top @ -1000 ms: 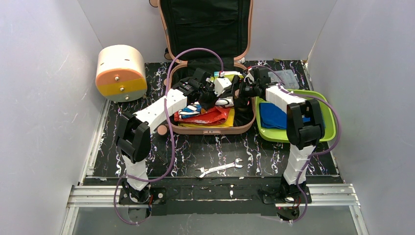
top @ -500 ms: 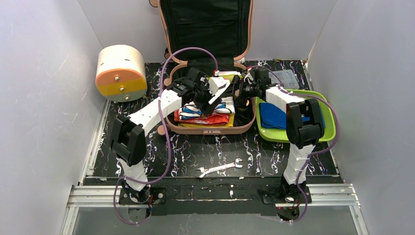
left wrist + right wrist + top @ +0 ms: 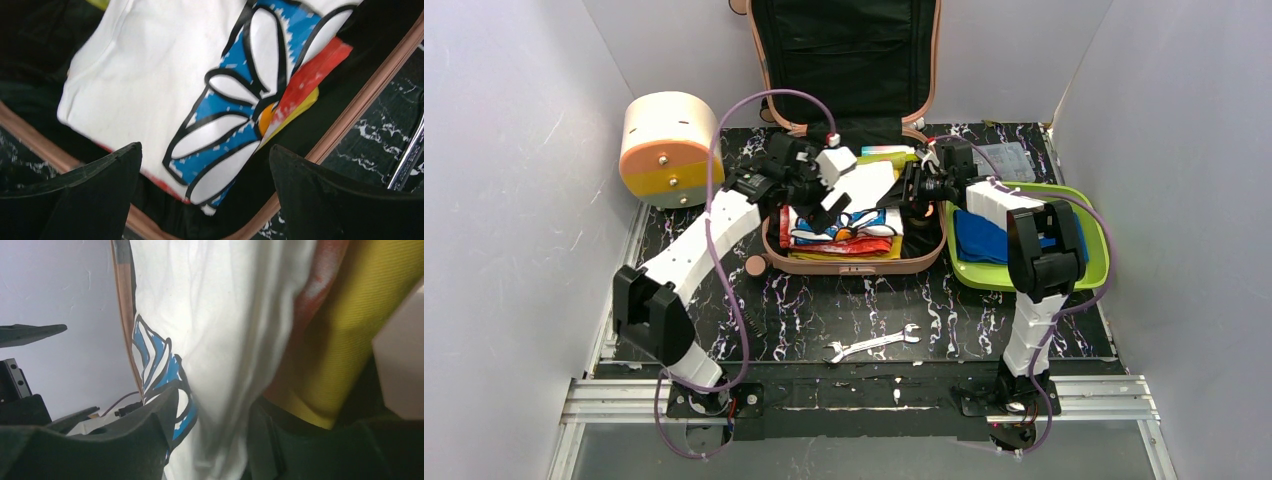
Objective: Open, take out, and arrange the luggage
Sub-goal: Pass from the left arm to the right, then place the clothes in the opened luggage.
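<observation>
One luggage (image 3: 854, 266) lies open, long axis across the bench (image 3: 874, 310), wheels leftward. Left end effector (image 3: 829, 208) released; right end effector (image 3: 911, 190) grasping the white shirt (image 3: 150, 75).

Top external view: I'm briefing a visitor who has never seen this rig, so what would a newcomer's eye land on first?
The salmon-pink luggage stands open at the back centre, lid propped upright, with the left arm and right arm reaching into its bright stack of folded clothes, topped by a white shirt with a blue daisy print. Next come the cream-and-orange drum at back left and the lime-green tray holding blue cloth on the right.
</observation>
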Available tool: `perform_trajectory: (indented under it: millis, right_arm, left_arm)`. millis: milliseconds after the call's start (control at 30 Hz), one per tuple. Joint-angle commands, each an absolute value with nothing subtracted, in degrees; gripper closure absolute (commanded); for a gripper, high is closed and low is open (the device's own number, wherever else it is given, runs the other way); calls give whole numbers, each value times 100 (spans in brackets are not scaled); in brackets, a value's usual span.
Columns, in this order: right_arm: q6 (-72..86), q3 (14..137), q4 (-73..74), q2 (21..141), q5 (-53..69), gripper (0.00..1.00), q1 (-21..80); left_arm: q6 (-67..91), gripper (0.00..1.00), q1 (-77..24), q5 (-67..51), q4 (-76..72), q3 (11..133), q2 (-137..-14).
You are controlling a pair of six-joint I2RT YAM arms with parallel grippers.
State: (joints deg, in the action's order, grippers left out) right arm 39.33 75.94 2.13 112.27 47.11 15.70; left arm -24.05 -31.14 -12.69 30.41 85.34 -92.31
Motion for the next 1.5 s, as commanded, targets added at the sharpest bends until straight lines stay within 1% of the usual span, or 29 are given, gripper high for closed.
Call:
perform_trajectory:
  millis: [0, 33, 167, 200, 333, 467, 600, 667, 833, 1000, 1067, 1200, 1300, 1400, 1467]
  right_arm:
    - [3868, 7568, -303, 11382, 5240, 49, 1691]
    - [3860, 7594, -331, 11427, 5280, 56, 1702]
    - [3876, 7759, -464, 11615, 5469, 89, 1784]
    - [3876, 7821, -466, 11668, 5518, 99, 1811]
    - [3809, 7936, -498, 11693, 5763, 99, 1884]
    - [3504, 7836, -411, 11189, 5702, 99, 1907]
    - [3287, 7855, -179, 10830, 5746, 99, 1904]
    - [2890, 7944, 196, 10720, 5758, 99, 1891]
    - [1738, 8109, 1371, 10137, 5018, 99, 1851]
    - [1452, 8395, 2337, 9783, 4865, 99, 1533]
    - [1254, 8500, 2743, 9689, 4429, 99, 1387]
    - [734, 8484, 3242, 10015, 3930, 99, 1345]
    - [530, 8419, 3287, 10530, 3919, 99, 1336]
    - [292, 8700, 3613, 10984, 3628, 99, 1329]
    - [233, 8854, 3765, 11057, 3530, 99, 1295]
  left_arm:
    - [-2448, 2, -2553, -1233, 3645, 7975, -8362]
    - [-2444, 2, -2387, -1260, 3666, 7794, -8171]
    - [-2570, 2, -1589, -1405, 3790, 7022, -7355]
    - [-2658, 2, -1362, -1461, 3850, 6857, -7173]
    - [-3056, 2, -513, -1531, 4099, 6147, -6435]
    - [-3495, 2, 345, -1477, 4143, 5411, -5735]
    - [-3616, 2, 806, -1553, 4055, 4810, -5127]
    - [-3598, 2, 887, -1558, 4023, 4605, -4934]
    - [-3329, 0, 897, -1514, 3914, 4413, -4538]
    - [-3047, 1, 900, -1678, 3894, 4374, -4324]
    - [-2995, 1, 904, -1712, 3885, 4345, -4278]
    - [-2973, 1, 900, -1767, 3867, 4283, -4183]
    - [-2966, 1, 901, -1831, 3867, 4263, -4144]
    - [-2962, 1, 910, -1837, 3893, 4239, -4089]
    - [-2970, 1, 906, -1845, 3889, 4184, -4013]
